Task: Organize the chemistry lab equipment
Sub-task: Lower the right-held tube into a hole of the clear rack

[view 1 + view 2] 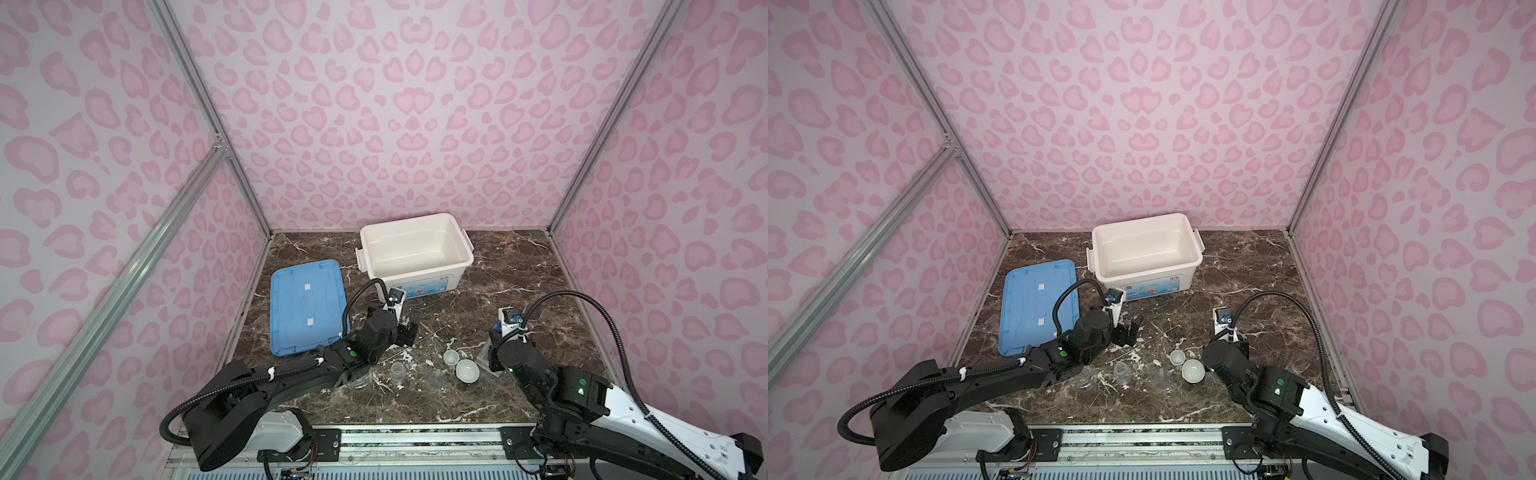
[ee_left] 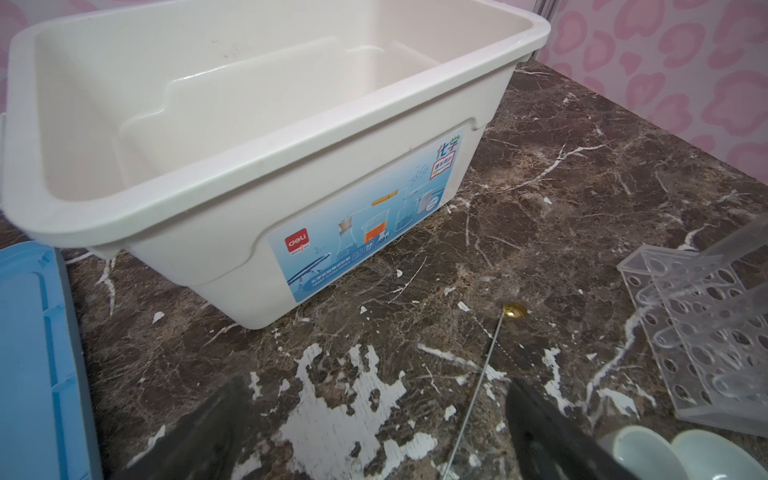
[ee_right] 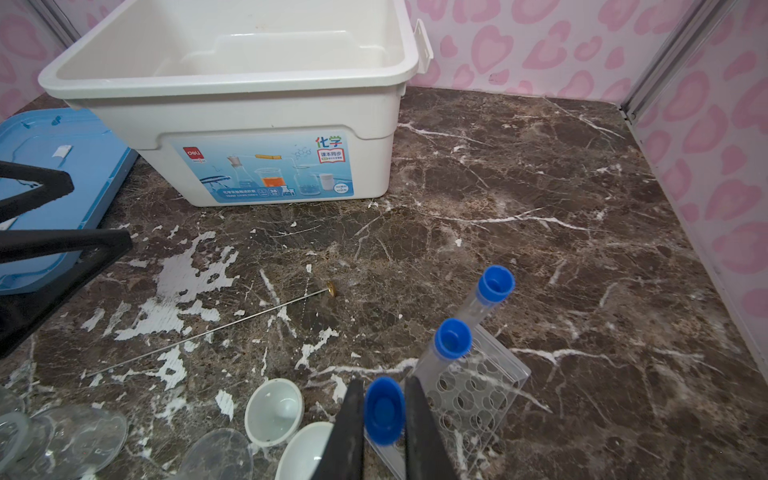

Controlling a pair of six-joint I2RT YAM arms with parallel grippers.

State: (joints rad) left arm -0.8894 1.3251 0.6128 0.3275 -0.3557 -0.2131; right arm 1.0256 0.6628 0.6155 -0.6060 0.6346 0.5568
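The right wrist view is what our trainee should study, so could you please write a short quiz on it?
1. True or false: the right gripper is shut on a blue-capped test tube.
2. Counting that one, how many such tubes show in the right wrist view?
3. The white storage box holds: A) flasks, B) nothing visible, C) dishes.
Key: 1 true; 2 three; 3 B.

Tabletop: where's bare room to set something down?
Open marble right of the white box, out to the right wall, and the strip between box and thin rod. Crowded at front centre: flasks, dishes, rack with tubes.
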